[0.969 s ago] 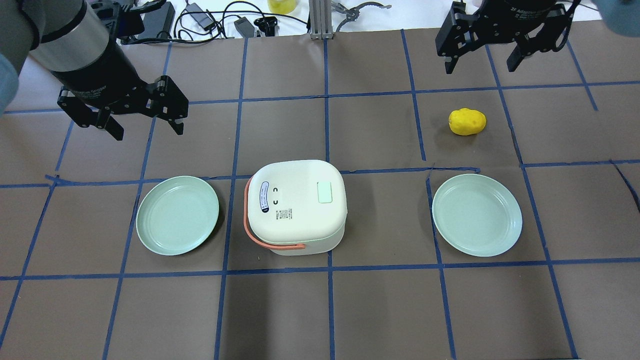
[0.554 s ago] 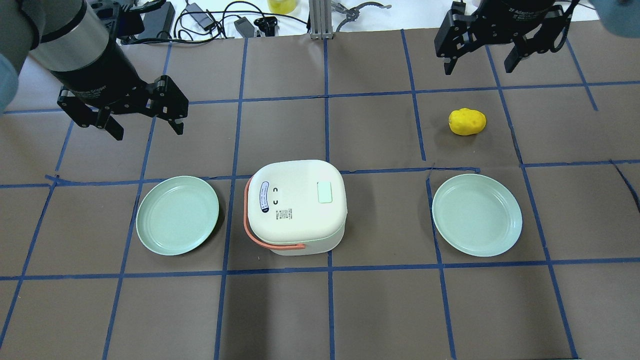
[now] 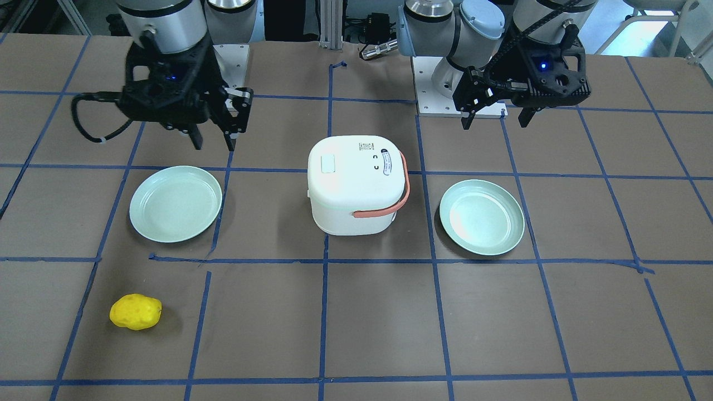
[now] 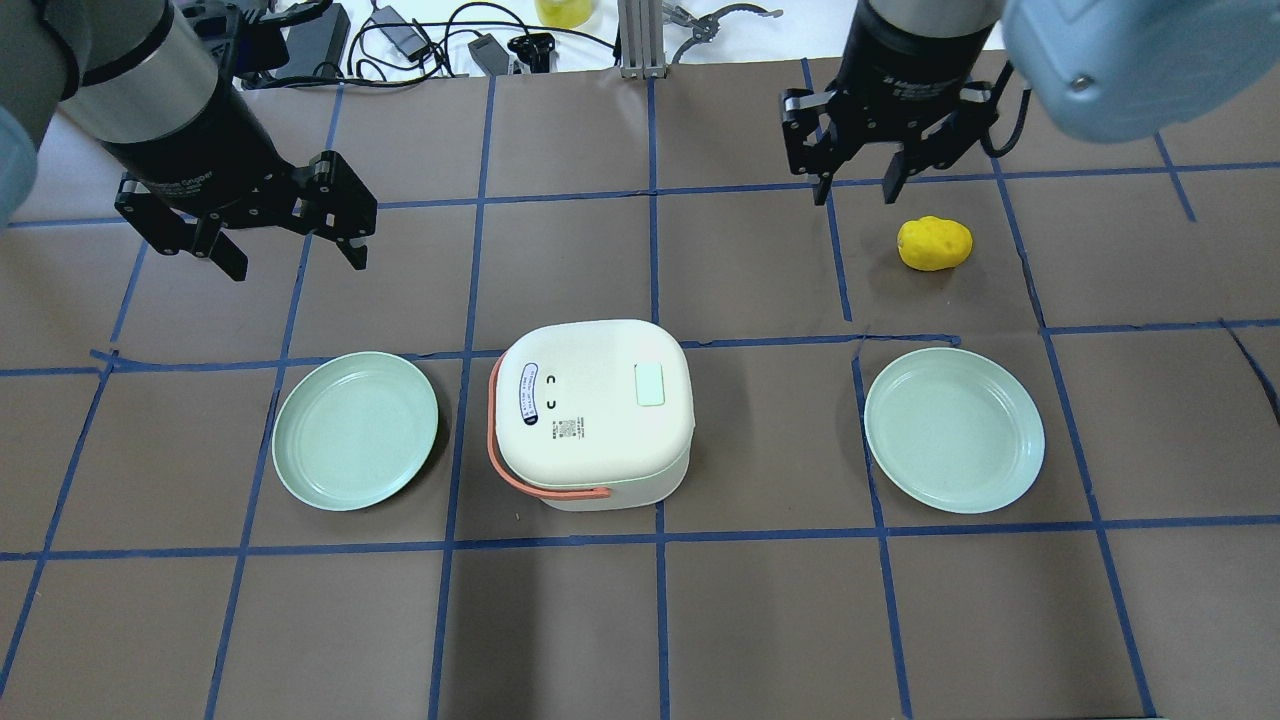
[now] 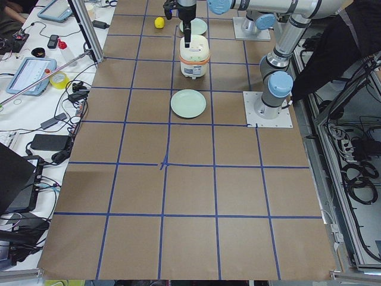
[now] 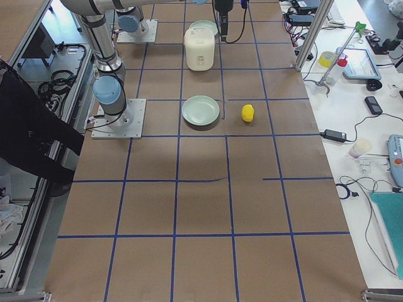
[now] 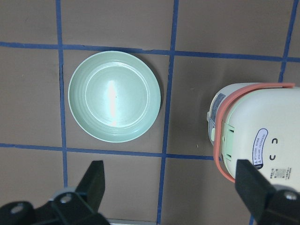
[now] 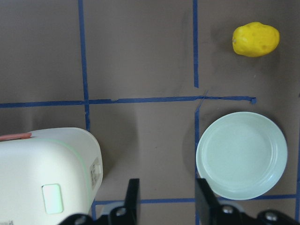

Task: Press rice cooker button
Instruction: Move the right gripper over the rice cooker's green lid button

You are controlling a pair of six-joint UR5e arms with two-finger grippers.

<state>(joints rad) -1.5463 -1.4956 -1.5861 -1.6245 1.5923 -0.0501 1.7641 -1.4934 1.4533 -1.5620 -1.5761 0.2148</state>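
Rice cooker [image 4: 592, 415] sits mid-desk, lid button [image 4: 649, 385] facing up. Left plate [image 4: 355, 430] and right plate [image 4: 954, 430] flank it, gaps both sides. Left gripper [image 4: 298, 262] spread wide, empty, above left half; right gripper [image 4: 855, 193] parted, empty, above right half.

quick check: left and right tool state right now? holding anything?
Left tool: open wide, holding nothing.
Right tool: open, with a narrower gap than the left, holding nothing.
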